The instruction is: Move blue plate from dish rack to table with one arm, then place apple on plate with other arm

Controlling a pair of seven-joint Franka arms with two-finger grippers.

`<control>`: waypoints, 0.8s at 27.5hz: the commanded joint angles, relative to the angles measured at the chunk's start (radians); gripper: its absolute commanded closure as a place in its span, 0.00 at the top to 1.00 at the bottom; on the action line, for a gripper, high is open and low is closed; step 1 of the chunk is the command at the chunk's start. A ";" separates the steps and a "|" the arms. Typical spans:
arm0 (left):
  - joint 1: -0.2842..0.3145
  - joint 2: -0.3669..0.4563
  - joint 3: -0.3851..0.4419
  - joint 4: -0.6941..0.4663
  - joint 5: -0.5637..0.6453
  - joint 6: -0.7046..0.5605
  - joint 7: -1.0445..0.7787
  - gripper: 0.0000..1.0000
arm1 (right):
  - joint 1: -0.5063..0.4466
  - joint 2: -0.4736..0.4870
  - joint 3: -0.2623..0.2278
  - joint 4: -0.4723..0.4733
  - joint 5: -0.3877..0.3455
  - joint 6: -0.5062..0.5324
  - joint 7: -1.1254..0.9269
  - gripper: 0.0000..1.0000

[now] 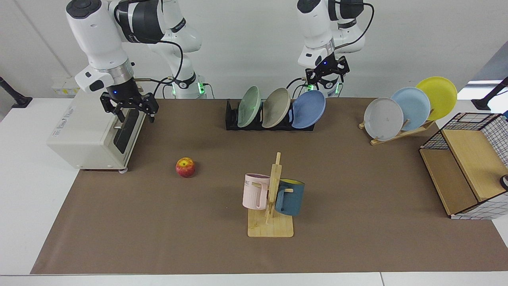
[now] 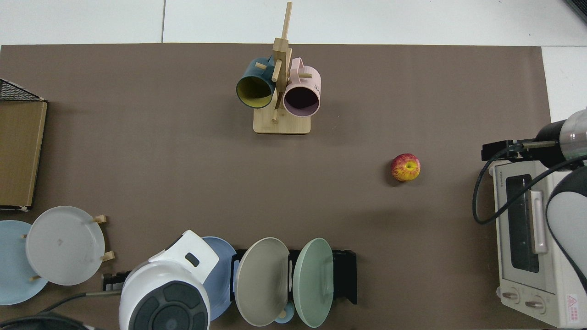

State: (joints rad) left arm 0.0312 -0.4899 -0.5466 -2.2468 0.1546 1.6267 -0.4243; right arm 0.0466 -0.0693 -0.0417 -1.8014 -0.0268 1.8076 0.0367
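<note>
The blue plate [image 1: 308, 109] leans in the end slot of the black dish rack [image 1: 232, 119], beside a beige and a green plate. My left gripper [image 1: 326, 76] hangs open just above and behind the plate's top rim, apart from it. In the top view the left arm [image 2: 165, 288] covers half of the blue plate [image 2: 224, 270]. The apple [image 1: 185, 167] lies alone on the brown mat of the table [image 1: 357, 178]; from above the apple [image 2: 406, 167] is near the oven. My right gripper [image 1: 129, 111] waits open over the toaster oven's front.
A white toaster oven [image 1: 91, 131] stands at one end. A wooden mug tree [image 1: 271, 198] with a pink and a dark blue mug stands mid-table. A wooden stand [image 1: 397, 131] holds grey, pale blue and yellow plates. A wire-sided wooden box [image 1: 464, 167] sits beyond it.
</note>
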 commanded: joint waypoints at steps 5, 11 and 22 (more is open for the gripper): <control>-0.037 -0.036 -0.018 -0.134 0.040 0.071 -0.083 1.00 | 0.035 0.009 0.013 0.010 0.012 0.018 0.023 1.00; -0.039 -0.021 -0.122 -0.217 0.043 0.148 -0.186 1.00 | 0.038 0.104 0.014 0.092 0.007 0.009 0.026 1.00; -0.013 -0.007 -0.118 -0.226 0.043 0.171 -0.105 1.00 | 0.102 0.298 0.013 0.094 0.002 0.216 0.111 1.00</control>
State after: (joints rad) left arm 0.0055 -0.4870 -0.6732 -2.4466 0.1798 1.7623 -0.5836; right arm 0.1126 0.1246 -0.0293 -1.7452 -0.0237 1.9502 0.0754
